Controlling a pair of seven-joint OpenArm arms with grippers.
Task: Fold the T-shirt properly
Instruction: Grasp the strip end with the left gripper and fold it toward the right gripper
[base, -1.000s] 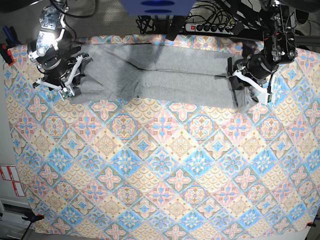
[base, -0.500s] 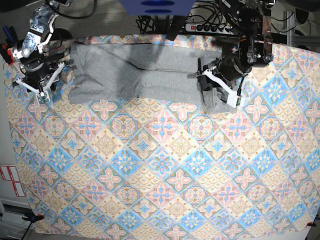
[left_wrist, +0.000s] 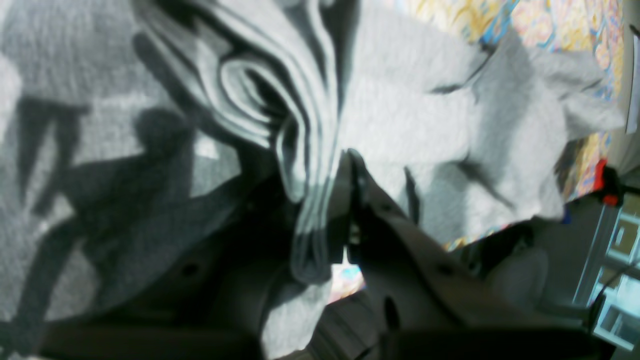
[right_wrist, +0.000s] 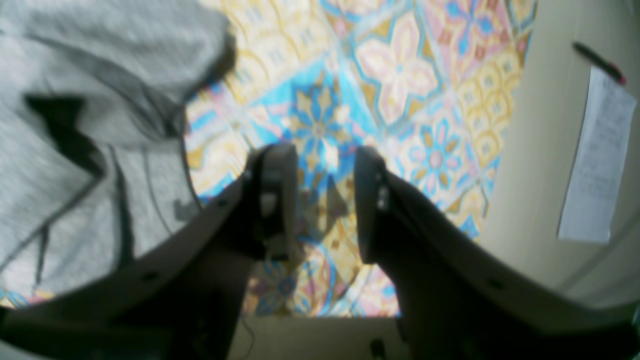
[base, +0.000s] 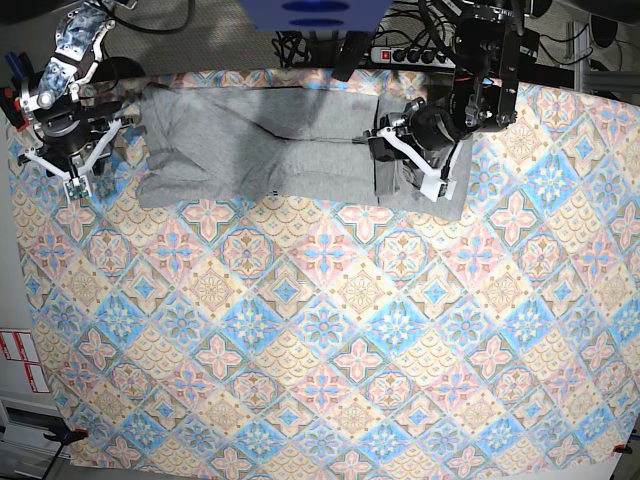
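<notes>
Patterned worktop (base: 320, 340), far edge: T-shirt (base: 250, 150) folds clamped in left end effector (left_wrist: 330, 210); right end effector (right_wrist: 320, 200) apart, empty.

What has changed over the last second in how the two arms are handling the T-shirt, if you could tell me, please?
The left gripper, shut on the T-shirt, has carried that end inward across the cloth, so the shirt's span is shorter. The right gripper was already free of the other end and has moved further away from the shirt; it is still part open over the patterned tablecloth. The shirt's middle and free end have stayed put.
</notes>
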